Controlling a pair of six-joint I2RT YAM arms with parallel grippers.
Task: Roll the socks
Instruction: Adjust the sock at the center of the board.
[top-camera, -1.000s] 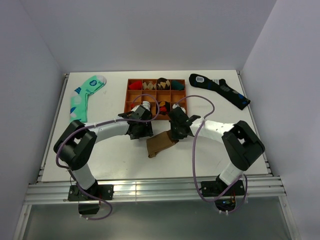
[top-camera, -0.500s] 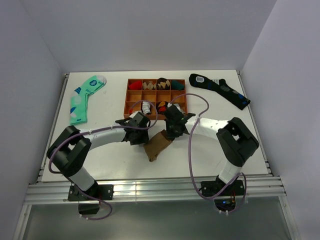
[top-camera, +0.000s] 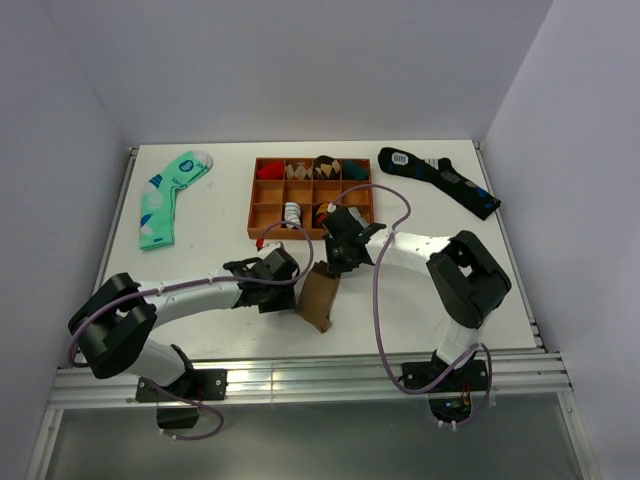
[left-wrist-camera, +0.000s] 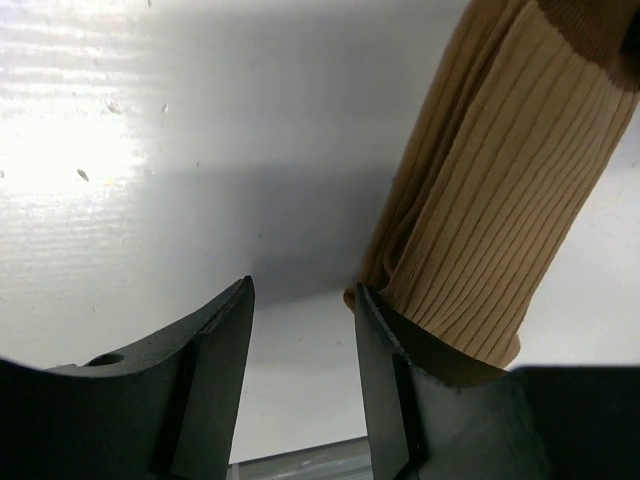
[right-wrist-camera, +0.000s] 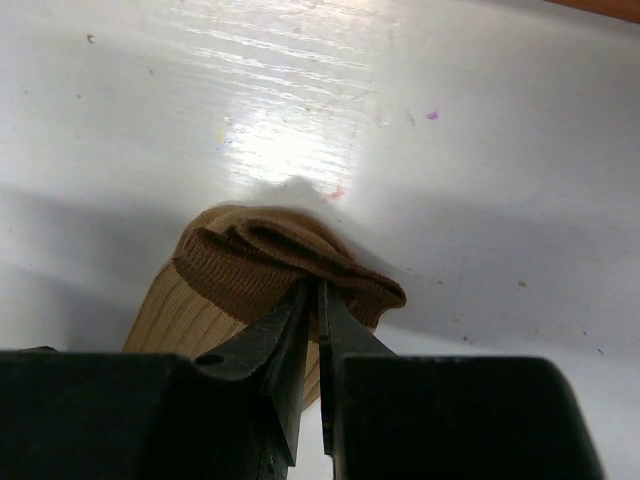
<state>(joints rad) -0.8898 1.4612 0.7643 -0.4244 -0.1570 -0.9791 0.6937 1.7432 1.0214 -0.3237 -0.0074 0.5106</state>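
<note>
At ten o'clock on the white counter I see one mint-green sock with white dots, lying flat and well apart from both arms.

Moving right, the left fingers sit at nine o'clock of the socks. In the left wrist view they stand apart with only bare counter between them. One finger is right against the edge of the socks, and nothing is held.

The socks are tan-brown ribbed knit with a darker brown cuff, and they lie near the middle of the counter, at six o'clock from the wooden tray. The cuff end points toward twelve o'clock. I count one bundle. At its edge several layers are stacked, and I cannot tell how many socks make it up.

The right fingers come in at twelve o'clock of the bundle. In the right wrist view they are pressed together on the bunched dark cuff of the socks, so they are gripping it.

There is one tray, at twelve o'clock on the counter, divided into four columns and three rows. Several compartments hold rolled socks, but they are too small for a firm count, and the right arm covers the near right corner.

At two o'clock lies one dark navy sock with blue patches, flat and alone.
</note>
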